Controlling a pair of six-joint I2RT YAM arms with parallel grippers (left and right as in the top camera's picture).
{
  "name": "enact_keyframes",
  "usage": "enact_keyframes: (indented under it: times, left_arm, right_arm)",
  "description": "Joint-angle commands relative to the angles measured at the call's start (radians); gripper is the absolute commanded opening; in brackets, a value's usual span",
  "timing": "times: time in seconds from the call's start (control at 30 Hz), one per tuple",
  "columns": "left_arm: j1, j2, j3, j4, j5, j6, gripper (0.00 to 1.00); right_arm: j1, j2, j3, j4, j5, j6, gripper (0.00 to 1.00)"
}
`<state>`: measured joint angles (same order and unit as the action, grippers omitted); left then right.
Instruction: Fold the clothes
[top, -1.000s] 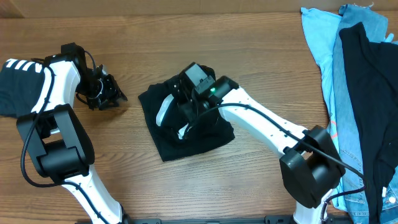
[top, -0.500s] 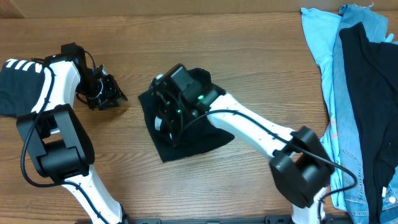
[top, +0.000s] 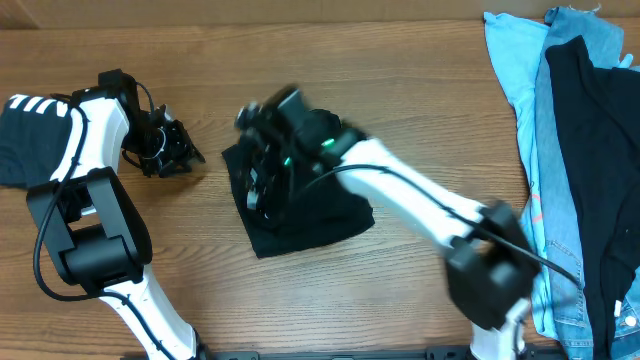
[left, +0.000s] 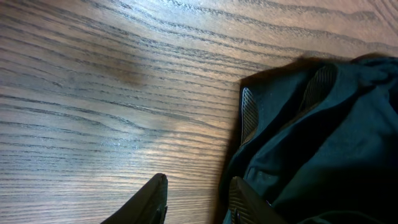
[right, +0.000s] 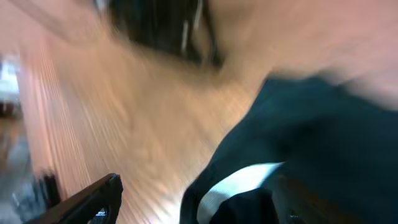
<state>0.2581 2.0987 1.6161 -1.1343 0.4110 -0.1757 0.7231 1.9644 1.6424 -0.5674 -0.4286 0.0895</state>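
A black tee (top: 310, 210) with white stripes lies folded into a rough square at the table's middle. My right gripper (top: 262, 168) hovers over its left part, blurred by motion. In the right wrist view the right gripper (right: 199, 199) is open wide, the tee's edge (right: 323, 130) and a white strip (right: 242, 180) below the gap. My left gripper (top: 172, 148) rests low at the left, apart from the tee. Seen from the left wrist, the left gripper (left: 199, 196) is open with bare wood between its fingers, and dark cloth (left: 323, 149) sits by the right one.
A pile of light-blue, denim-blue and black clothes (top: 560, 150) hangs over the table's right side. A black garment with white stripes (top: 25, 140) lies at the far left, under the left arm. Bare wood (top: 420, 90) shows between the tee and the pile.
My right gripper has swept left across the black tee and opened wide. The left arm has not moved.
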Motion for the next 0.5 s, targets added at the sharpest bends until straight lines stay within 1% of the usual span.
enact_keyframes:
  times: [0.0,0.03,0.07,0.13,0.2,0.27,0.4,0.47]
  left_arm:
    - [0.010,0.013,0.018,-0.003,-0.004,0.019,0.37]
    - [0.010,0.013,0.018,-0.002,-0.004,0.019,0.37]
    - [0.010,0.013,0.018,-0.001,-0.004,0.019,0.37]
    - [0.010,0.013,0.018,-0.003,-0.004,0.019,0.37]
    - [0.010,0.013,0.018,-0.003,-0.003,0.019,0.37]
    - [0.010,0.013,0.018,-0.003,-0.003,0.019,0.37]
    - [0.010,0.013,0.018,-0.005,-0.003,0.019,0.37]
    - [0.010,0.013,0.018,-0.006,-0.003,0.019,0.37]
  right_arm:
    - [-0.130,-0.145,0.048,-0.006,0.087,0.261,0.82]
    - [-0.163,-0.135,0.039,-0.022,0.080,0.360,0.82]
    - [-0.190,-0.117,0.013,-0.008,0.035,0.421,0.82]
    - [-0.222,-0.045,-0.041,0.060,-0.058,0.491,0.82]
    - [-0.225,0.061,-0.061,0.138,-0.237,0.487,0.83]
    - [-0.212,0.186,-0.061,0.194,-0.359,0.487,0.84]
    - [-0.163,0.381,-0.061,0.199,-0.444,0.474,0.84]
    - [-0.161,0.397,-0.061,0.164,-0.454,0.400,0.85]
